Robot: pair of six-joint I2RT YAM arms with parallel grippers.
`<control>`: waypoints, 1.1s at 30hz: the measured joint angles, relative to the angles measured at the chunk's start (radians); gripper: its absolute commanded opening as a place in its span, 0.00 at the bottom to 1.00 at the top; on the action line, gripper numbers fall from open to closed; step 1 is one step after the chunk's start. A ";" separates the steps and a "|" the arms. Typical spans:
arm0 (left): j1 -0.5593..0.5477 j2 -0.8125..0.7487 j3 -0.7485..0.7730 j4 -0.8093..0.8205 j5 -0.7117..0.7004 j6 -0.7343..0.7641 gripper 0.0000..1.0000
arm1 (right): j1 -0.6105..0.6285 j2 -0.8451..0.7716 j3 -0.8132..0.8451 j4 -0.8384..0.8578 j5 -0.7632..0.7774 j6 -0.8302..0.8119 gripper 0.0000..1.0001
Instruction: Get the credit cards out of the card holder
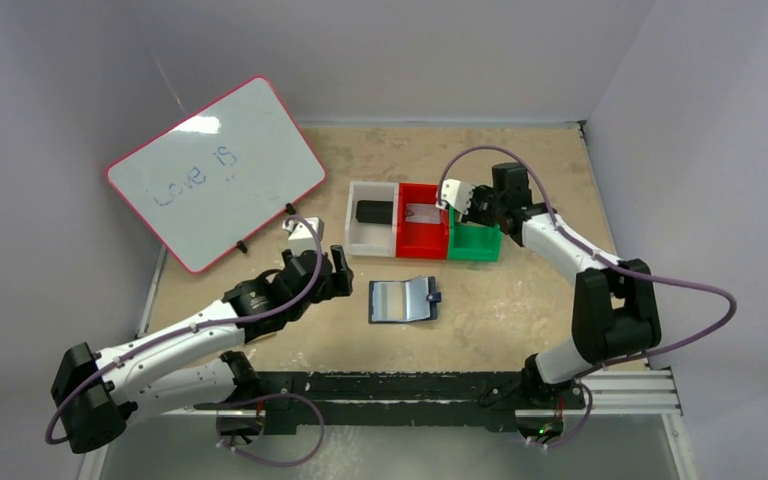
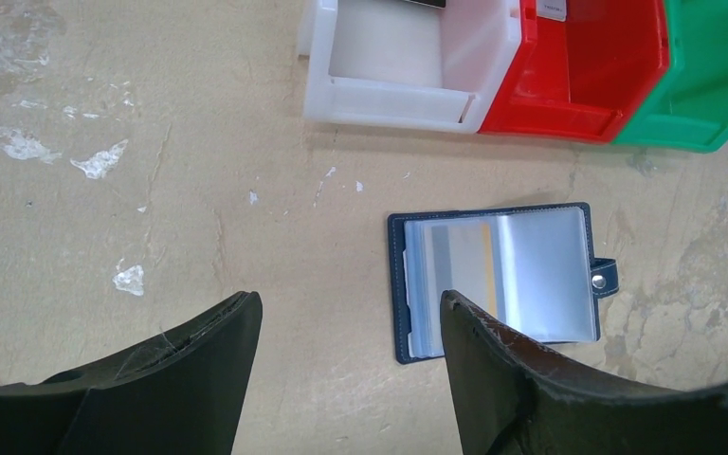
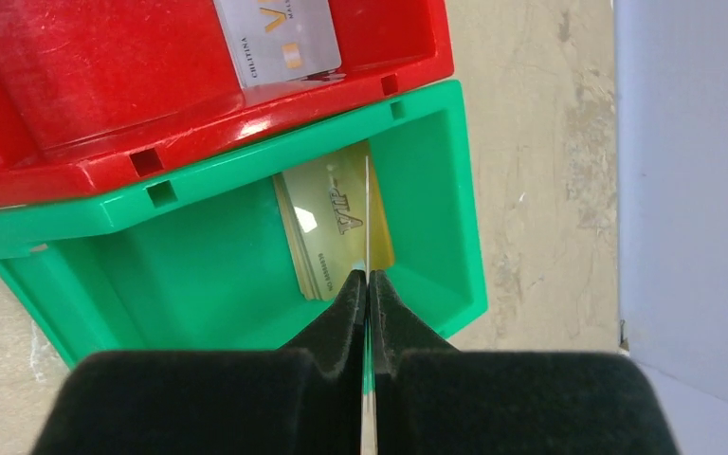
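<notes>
Top external view shows a tan table [image 1: 520, 170] with a pink-edged whiteboard [image 1: 217, 185] propped at its far left. Three bins stand touching in a row at mid-table: a white bin [image 1: 370, 249], a red bin [image 1: 421, 244] and a green bin [image 1: 475, 246].

The card holder [image 1: 403, 300] lies open and flat on the table, in front of the bins and apart from them, with its snap tab on the right edge. Left wrist view shows its clear sleeves facing up, with a grey-and-gold striped card showing through one of them.

A black card [image 1: 373, 211] lies in the white bin and a silver card [image 3: 277, 38] lies in the red bin. In the green bin rests a gold card [image 3: 336, 223] marked VIP; edges beneath it suggest a stack, though I cannot count them.

The left gripper [image 2: 349, 301] hovers low just left of the card holder, its fingers spread apart with nothing held between them. The right gripper [image 3: 367, 277] hangs over the green bin, its fingers pressed together on a thin card [image 3: 367, 209] seen edge-on, directly above the gold card.
</notes>
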 measured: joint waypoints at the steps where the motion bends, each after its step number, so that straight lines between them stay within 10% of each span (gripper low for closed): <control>1: 0.000 -0.004 0.000 -0.004 -0.002 0.002 0.69 | 0.000 0.010 0.008 -0.010 -0.004 -0.010 0.00; 17: 0.005 -0.047 0.000 -0.032 -0.003 0.029 0.71 | -0.008 0.173 0.065 0.047 -0.017 -0.084 0.00; 33: 0.007 -0.072 0.000 -0.047 0.002 0.035 0.71 | -0.011 0.295 0.127 0.039 -0.015 -0.147 0.43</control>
